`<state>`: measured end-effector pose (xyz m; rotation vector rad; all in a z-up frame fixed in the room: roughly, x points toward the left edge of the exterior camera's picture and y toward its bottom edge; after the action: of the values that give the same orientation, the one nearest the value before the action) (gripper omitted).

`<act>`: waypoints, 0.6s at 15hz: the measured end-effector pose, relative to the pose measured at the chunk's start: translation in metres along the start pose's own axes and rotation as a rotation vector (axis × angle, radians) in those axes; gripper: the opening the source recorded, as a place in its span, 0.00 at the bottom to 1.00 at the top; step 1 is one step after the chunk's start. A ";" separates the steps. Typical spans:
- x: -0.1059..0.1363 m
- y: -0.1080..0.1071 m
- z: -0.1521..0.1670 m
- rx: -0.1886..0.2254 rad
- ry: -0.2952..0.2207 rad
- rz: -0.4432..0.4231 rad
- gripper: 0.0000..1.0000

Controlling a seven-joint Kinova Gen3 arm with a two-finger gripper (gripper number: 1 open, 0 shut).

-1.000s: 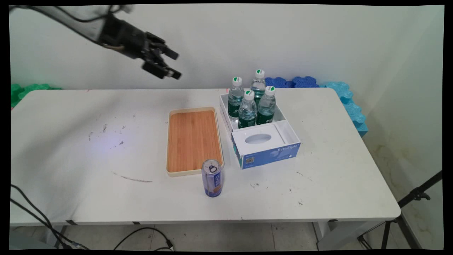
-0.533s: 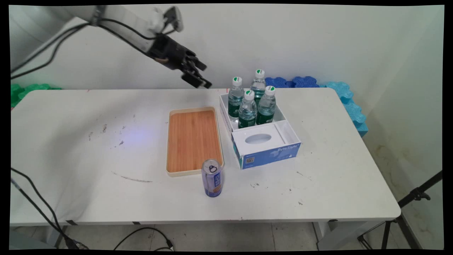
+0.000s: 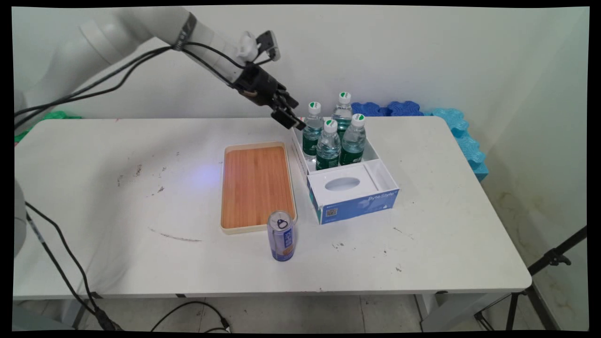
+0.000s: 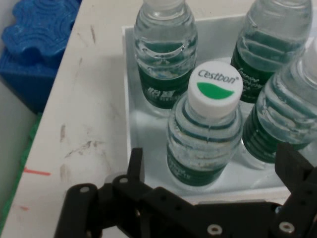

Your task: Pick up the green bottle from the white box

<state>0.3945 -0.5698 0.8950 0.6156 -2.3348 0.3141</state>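
Black gripper (image 3: 293,118) hangs with its fingers spread wide and nothing held, just beside the far-left water bottle (image 4: 205,131), whose white cap reads Cestbon. Four such bottles stand upright in the back compartment of a white and blue box (image 3: 359,202). A wooden tray (image 3: 256,188) and a blue can (image 3: 281,236) sit left of the box on the white table (image 3: 117,211).

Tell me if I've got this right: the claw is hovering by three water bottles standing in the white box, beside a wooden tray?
Almost: the main view shows four water bottles in the white box, not three. The gripper is beside them, and the wooden tray lies alongside.
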 end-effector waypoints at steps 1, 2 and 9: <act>0.001 -0.001 0.004 -0.003 -0.002 0.000 1.00; 0.002 -0.001 0.010 -0.008 -0.005 -0.001 1.00; 0.010 -0.005 0.042 -0.039 -0.024 0.002 1.00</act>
<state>0.3669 -0.5936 0.8710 0.6011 -2.3594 0.2621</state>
